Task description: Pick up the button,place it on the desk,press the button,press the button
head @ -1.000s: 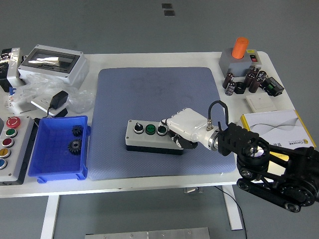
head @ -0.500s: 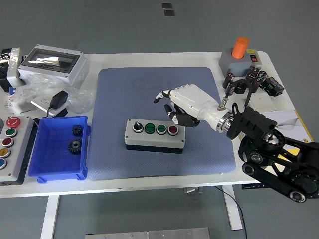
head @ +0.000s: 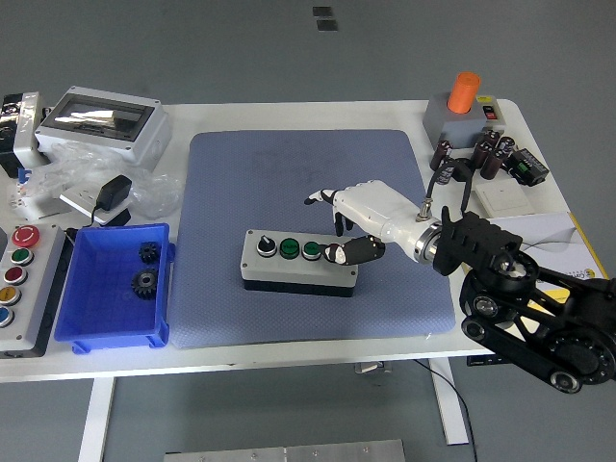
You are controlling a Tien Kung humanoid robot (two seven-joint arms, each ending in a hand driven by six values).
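Observation:
The button box, grey with a black base, lies flat on the blue mat, a little before its middle. On top I see a black selector knob and two green buttons. My right hand, white-shelled with black fingers, hovers over the box's right end. Its fingers are spread and hold nothing. The black thumb tip rests on the rightmost button and hides it. The index finger points left, above the mat. My left arm is out of view.
A blue bin with two black gears stands left of the mat, beside a panel of coloured buttons. A grey enclosure, plastic bags and an adapter sit at the back left. A grey device with an orange cap, capacitors and a booklet are on the right.
A second ago my right hand lay on the box's right end. It lifted clear, showing a red button, and has now come down with the thumb on that button.

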